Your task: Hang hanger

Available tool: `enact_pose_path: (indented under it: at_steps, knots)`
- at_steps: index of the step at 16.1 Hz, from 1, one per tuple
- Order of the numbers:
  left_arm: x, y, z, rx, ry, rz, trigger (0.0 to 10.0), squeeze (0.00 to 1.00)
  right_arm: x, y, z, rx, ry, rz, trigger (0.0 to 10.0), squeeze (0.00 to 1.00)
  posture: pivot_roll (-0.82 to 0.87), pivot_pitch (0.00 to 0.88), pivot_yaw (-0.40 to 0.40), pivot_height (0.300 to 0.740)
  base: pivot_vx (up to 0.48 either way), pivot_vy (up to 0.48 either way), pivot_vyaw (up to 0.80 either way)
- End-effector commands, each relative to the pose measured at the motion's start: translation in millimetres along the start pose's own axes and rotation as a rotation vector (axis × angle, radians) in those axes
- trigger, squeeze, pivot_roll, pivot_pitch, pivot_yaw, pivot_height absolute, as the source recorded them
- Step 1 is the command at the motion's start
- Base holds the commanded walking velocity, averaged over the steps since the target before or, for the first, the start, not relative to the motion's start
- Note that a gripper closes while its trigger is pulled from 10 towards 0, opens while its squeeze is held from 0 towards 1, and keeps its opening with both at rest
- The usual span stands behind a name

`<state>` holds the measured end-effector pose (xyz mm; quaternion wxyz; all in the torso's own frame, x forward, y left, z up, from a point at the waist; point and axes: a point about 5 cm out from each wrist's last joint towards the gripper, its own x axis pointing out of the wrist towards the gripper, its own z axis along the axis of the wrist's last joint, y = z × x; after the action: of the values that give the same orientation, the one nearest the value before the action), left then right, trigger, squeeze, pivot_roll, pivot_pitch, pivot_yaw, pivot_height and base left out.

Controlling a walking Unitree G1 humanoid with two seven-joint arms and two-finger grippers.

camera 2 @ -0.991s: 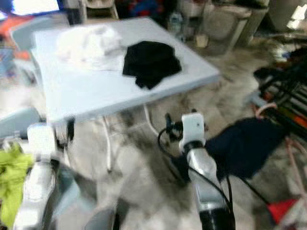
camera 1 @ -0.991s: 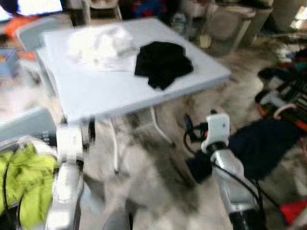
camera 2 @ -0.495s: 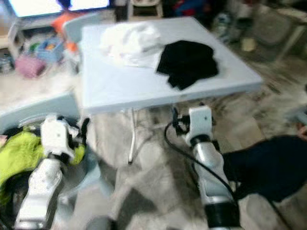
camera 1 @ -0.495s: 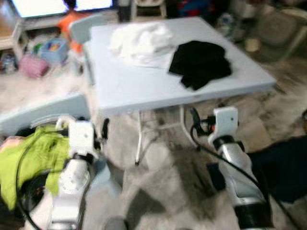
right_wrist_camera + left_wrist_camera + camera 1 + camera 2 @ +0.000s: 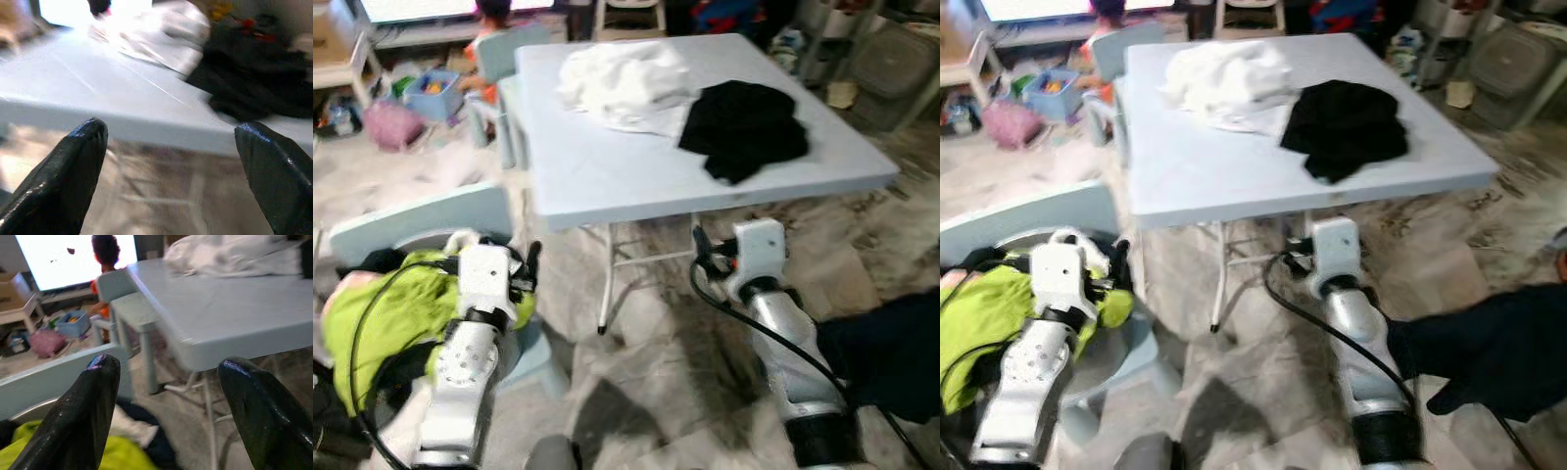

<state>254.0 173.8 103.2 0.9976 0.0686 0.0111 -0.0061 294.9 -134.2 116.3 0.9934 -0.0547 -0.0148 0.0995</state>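
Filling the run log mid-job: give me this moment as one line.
stage: turning left | left gripper: open, empty | right gripper: open, empty | on table: white garment, black garment | hanger: unseen

Cluttered home: toys, laundry.

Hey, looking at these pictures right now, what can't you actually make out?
- Hanger: none can be picked out; dark heap on the floor is cut by the right edge of the eye views.
- Black garment and white garment on the table: crumpled, type unclear.
- Person in left wrist view: blurred, backlit by bright screen.
- Left claw and right claw: open, holding nothing.
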Motion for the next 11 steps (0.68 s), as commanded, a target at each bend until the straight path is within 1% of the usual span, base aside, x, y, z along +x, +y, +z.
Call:
enact_pose_path:
  at_steps: [1, 2, 3, 4, 5, 6, 7, 8, 9, 10, 11]
  knots:
    - [2.9, 0.8, 4.3, 0.006, -0.01, 0.007, 10.0, 0.0, 3.8, 4.3, 12.9, 0.008, -0.043, 0.02, 10.0, 0.0, 0.01, 0.037, -0.034, 0.74, 0.0, 0.48, 0.0]
    - [3.4, 1.1, 4.5, 0.008, -0.01, 0.016, 10.0, 0.0, 4.8, 3.7, 13.4, 0.001, -0.044, -0.002, 10.0, 0.0, 0.02, 0.039, -0.035, 0.74, 0.0, 0.48, 0.0]
    - [3.6, 1.6, 4.8, 0.008, -0.011, 0.022, 10.0, 0.0, 5.3, 4.7, 13.9, -0.01, -0.052, 0.003, 10.0, 0.0, 0.02, 0.04, -0.036, 0.74, 0.0, 0.48, 0.0]
    - [3.5, 2.1, 5.4, 0.001, -0.017, 0.028, 10.0, 0.0, 3.7, 6.9, 9.5, -0.037, -0.009, 0.027, 10.0, 0.0, 0.02, 0.039, -0.037, 0.74, 0.0, 0.244, 0.0]
    - [3.5, 1.8, 6.5, 0.015, -0.023, 0.027, 10.0, 0.0, 1.9, 9.5, 8.9, 0.007, -0.005, 0.073, 10.0, 0.0, 0.02, 0.039, -0.037, 0.74, 0.0, 0.0, 0.0]
    - [4.1, 1.6, 8.1, 0.021, -0.036, 0.031, 10.0, 0.0, 0.2, 9.7, 12.1, 0.027, -0.036, 0.082, 10.0, 0.0, 0.02, 0.037, -0.039, 0.74, 0.0, 0.0, 0.0]
    - [4.7, 2.5, 9.0, 0.03, -0.042, 0.044, 10.0, 0.0, 0.0, 9.3, 13.5, 0.007, -0.044, 0.082, 10.0, 0.0, 0.02, 0.037, -0.039, 0.74, 0.0, 0.0, 0.0]
    - [5.2, 2.6, 9.2, 0.019, -0.043, 0.043, 10.0, 0.0, 0.4, 9.1, 13.6, 0.004, -0.044, 0.084, 10.0, 0.0, 0.02, 0.037, -0.039, 0.74, 0.0, 0.0, 0.0]
    - [6.4, 3.4, 8.9, -0.007, -0.039, 0.045, 10.0, 0.0, 1.8, 6.0, 14.0, 0.006, -0.045, 0.077, 10.0, 0.0, 0.02, 0.037, -0.039, 0.74, 0.0, 0.0, 0.8]
    - [6.6, 2.5, 9.7, 0.019, -0.046, 0.036, 10.0, 0.0, 2.1, 5.0, 13.6, 0.008, -0.041, 0.073, 10.0, 0.0, 0.02, 0.037, -0.039, 0.74, 0.0, 0.0, 0.8]
    - [6.5, -1.7, 10.5, 0.036, -0.054, 0.006, 10.0, 0.0, 2.1, 5.0, 13.6, 0.012, -0.039, 0.076, 10.0, 0.0, 0.02, 0.035, -0.041, 0.74, 0.0, 0.0, 0.8]
